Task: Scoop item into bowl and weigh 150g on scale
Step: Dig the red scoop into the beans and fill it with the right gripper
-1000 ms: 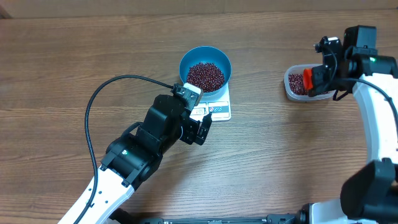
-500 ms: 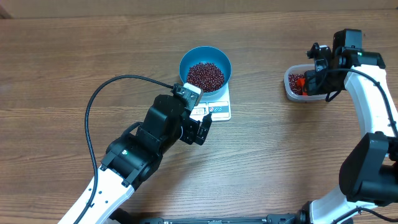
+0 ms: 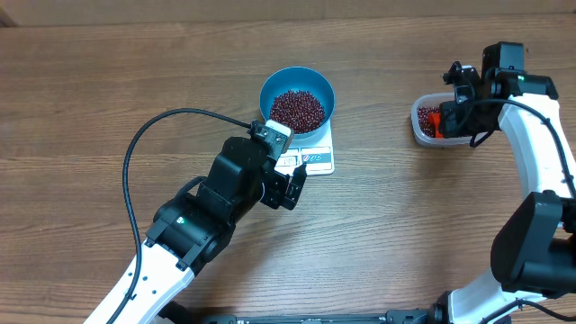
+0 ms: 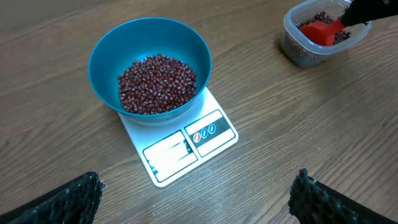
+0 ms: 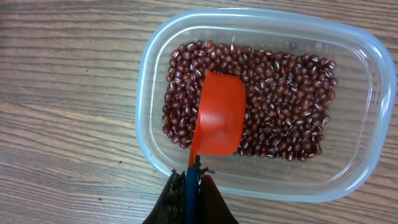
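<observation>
Wood-grain desk (image 3: 405, 225), two arms working over it. The blue bowl (image 4: 149, 37) sat on top of the white scale (image 4: 186, 146), covering its far half, so only the display and the buttons stuck out on the near edge. A decent heap of dark red beans (image 4: 157, 84) filled the bottom of the bowl.

The left end effector (image 4: 196, 199) was spread about as wide as it goes and had nothing in it. From its wrist camera, both dark fingertips sat at the bottom corners of the view, with bare desk between them and the scale just ahead. From overhead it hung near the display end of the scale; it wasn't touching it.

Well off to the right was a clear plastic tub (image 5: 367, 93) with more of the same beans inside. The right end effector (image 5: 194, 180) was clamped tight on the thin handle of an orange-red scoop (image 5: 219, 121), jaws pinched right together around it. The cup of the scoop lay over the beans in the tub, closer to the left wall in the right wrist view. Couldn't make out whether it was dug in or just resting on top.
</observation>
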You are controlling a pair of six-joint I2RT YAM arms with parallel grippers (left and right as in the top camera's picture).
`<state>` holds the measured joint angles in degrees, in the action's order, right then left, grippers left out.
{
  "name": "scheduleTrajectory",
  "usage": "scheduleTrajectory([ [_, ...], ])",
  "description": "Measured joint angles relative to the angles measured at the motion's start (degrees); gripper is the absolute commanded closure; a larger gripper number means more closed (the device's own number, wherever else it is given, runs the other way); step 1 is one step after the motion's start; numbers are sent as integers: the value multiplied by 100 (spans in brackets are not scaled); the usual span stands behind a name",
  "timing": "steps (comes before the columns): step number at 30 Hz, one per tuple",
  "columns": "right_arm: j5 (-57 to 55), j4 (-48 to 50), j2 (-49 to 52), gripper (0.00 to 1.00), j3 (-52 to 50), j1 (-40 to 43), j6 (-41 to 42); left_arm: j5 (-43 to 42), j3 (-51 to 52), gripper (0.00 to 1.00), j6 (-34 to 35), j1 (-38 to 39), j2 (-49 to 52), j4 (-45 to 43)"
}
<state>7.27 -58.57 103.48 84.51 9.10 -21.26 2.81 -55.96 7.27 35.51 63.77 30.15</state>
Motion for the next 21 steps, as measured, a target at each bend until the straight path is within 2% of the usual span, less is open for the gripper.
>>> scheduleTrajectory([
  [6, 299, 15, 0, 96, 0, 251, 2, 0, 0, 1, 0, 0, 0, 0],
  [21, 2608, 50, 0, 96, 0, 1526, 24, 0, 0, 0, 0, 0, 0, 0],
])
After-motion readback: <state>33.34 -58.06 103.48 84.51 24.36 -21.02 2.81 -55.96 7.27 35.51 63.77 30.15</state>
